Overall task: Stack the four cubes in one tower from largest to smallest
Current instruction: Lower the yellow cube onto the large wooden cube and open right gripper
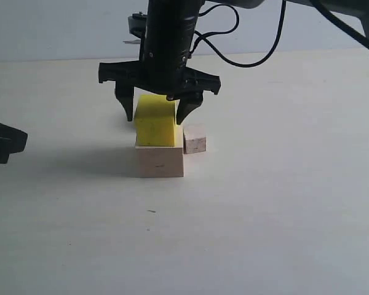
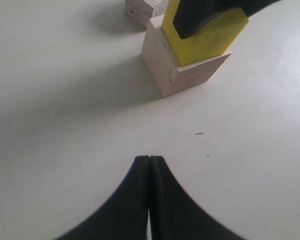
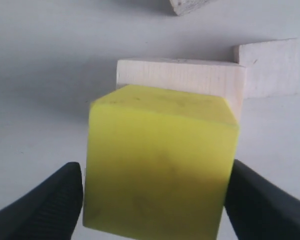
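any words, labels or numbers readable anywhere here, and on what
None: no writing shows on the yellow cube, the large wooden cube, the small wooden cube, the right end effector or the table.
Faint dark specks on the large wooden cube: too small to read.

yellow cube [image 1: 154,120] atop large wooden cube [image 1: 159,161]
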Action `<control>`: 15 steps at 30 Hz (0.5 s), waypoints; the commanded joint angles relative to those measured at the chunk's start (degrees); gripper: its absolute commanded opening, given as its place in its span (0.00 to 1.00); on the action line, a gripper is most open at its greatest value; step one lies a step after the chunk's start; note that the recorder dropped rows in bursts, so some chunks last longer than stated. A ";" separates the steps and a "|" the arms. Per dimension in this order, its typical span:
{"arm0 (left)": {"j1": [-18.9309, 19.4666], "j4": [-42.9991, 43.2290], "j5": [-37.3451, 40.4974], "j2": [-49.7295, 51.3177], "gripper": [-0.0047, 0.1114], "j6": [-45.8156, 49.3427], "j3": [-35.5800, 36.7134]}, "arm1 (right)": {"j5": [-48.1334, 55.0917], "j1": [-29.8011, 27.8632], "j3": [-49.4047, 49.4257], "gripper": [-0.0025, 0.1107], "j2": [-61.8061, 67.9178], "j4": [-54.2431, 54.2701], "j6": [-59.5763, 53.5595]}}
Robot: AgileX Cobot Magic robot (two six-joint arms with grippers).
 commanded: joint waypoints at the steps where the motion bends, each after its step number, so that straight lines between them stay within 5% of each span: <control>1: 0.09 -0.55 -1.05 0.07 0.04 -0.32 0.18 | 0.03 -0.02 -0.45 0.67 0.05 -2.28 0.07; 15: 0.09 -0.55 -1.05 0.07 0.04 -0.32 0.18 | 0.03 -0.02 -0.45 0.67 -0.43 -2.30 -1.88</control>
